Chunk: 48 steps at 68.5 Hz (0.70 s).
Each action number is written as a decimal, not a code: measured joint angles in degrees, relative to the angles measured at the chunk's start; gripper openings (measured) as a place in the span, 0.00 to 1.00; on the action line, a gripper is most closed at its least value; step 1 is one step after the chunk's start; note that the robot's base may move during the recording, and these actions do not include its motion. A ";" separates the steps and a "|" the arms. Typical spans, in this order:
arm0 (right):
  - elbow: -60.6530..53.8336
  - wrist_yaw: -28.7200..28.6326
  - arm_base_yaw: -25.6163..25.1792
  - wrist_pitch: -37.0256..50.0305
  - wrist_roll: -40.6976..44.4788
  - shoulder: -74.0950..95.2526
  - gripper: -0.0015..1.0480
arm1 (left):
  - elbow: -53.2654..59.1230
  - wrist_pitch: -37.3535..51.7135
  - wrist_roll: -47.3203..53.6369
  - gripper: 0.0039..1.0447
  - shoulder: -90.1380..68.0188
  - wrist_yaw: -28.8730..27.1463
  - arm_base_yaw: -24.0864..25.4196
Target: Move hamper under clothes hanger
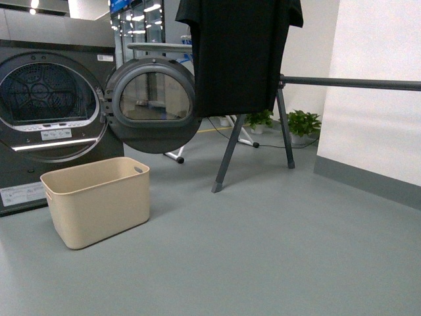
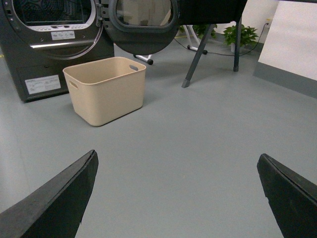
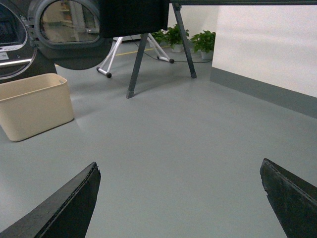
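Observation:
The beige hamper (image 1: 99, 201) stands on the grey floor at the left, in front of the dryer and apart from the clothes hanger. It also shows in the left wrist view (image 2: 106, 89) and the right wrist view (image 3: 33, 104). The clothes hanger (image 1: 355, 83) is a dark grey rack with a long bar and splayed legs (image 1: 227, 155); a black shirt (image 1: 240, 56) hangs on it. Its legs show in the left wrist view (image 2: 195, 59) and the right wrist view (image 3: 136, 69). My left gripper (image 2: 177, 161) and right gripper (image 3: 179, 166) are open, empty, above bare floor, well short of the hamper.
A grey dryer (image 1: 46, 118) stands at the left with its round door (image 1: 152, 104) swung open beside the hamper. A white wall with a grey skirting (image 1: 368, 178) runs along the right. Potted plants (image 1: 302, 125) and a white stand (image 1: 177, 157) are behind the rack.

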<state>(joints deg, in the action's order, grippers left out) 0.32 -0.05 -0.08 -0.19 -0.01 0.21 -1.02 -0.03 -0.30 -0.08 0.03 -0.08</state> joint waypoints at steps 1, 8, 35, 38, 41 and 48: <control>0.02 0.00 0.00 0.00 0.00 0.00 0.92 | 0.00 0.00 0.00 0.94 0.00 0.00 0.00; 0.00 -0.02 0.00 0.00 0.02 0.00 0.92 | 0.00 0.00 0.00 0.94 0.02 0.00 0.00; 0.00 -0.02 0.00 0.00 0.02 0.00 0.92 | 0.00 0.00 -0.02 0.94 0.00 -0.02 0.00; 0.00 -0.09 0.00 0.00 0.02 0.00 0.92 | 0.00 0.00 0.00 0.94 0.00 -0.02 0.00; 0.00 0.00 0.02 -0.02 0.00 0.00 0.92 | 0.00 0.00 0.00 0.94 -0.04 0.09 0.00; 0.02 -0.13 0.00 -0.04 0.00 0.00 0.92 | 0.00 -0.04 0.00 0.94 0.00 0.02 0.00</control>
<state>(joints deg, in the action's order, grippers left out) 0.34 -0.19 -0.08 -0.23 -0.01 0.21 -1.02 -0.08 -0.30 -0.08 0.05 -0.08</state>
